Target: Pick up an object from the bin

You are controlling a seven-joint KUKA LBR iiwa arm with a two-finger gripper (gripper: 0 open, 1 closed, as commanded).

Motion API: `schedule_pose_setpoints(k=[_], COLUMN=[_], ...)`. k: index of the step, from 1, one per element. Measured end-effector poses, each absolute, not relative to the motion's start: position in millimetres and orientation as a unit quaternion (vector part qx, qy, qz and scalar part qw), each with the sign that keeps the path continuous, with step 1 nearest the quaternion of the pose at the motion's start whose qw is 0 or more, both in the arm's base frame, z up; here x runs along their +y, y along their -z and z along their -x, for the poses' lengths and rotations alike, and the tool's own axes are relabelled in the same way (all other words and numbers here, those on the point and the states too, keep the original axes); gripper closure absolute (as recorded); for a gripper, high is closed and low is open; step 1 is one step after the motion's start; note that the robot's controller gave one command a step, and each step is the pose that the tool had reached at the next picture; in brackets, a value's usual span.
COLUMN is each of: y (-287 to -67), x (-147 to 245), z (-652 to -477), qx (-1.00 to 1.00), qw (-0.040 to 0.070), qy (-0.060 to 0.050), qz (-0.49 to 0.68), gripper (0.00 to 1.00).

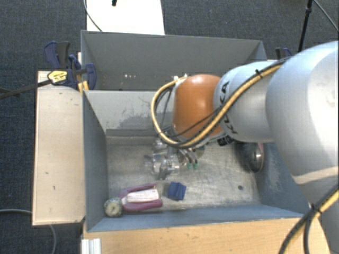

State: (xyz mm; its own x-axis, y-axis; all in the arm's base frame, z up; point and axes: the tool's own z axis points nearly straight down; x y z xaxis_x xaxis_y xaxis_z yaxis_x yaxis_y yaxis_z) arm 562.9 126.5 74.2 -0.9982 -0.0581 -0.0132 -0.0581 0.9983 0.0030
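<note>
You are watching the arm (pixel 275 105) reaching into the grey bin (pixel 95 157) from the right, with its orange wrist cover (pixel 193 107) hanging over the middle. The jaws are sitting low, close to the bin floor, about at the centre. The metal parts there are running together, so you cannot tell how wide the jaws are standing or whether anything is lying between them.

The nearest loose thing is a small blue block (pixel 176 190), lying just in front of the jaws and apart from them. To its left, a maroon tube with a white label (pixel 140 199) is lying along the front wall. A pale round thing (pixel 112 207) is sitting at the tube's left end, and the two are touching. A dark round metal thing (pixel 253 156) is resting near the right wall, partly behind the arm.

Judging from this, you are somewhere around the grasp. The reach down looks done, nothing is showing as picked, and the closing, if not made, and the lift out are what is remaining.
</note>
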Motion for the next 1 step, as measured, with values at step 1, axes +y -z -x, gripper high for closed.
schedule_pose_setpoints(k=[1], y=[-332.4], x=[113.4], z=[-541.9], qx=[0.984], qw=[0.006], qy=[0.000], qz=[0.179], gripper=[1.00])
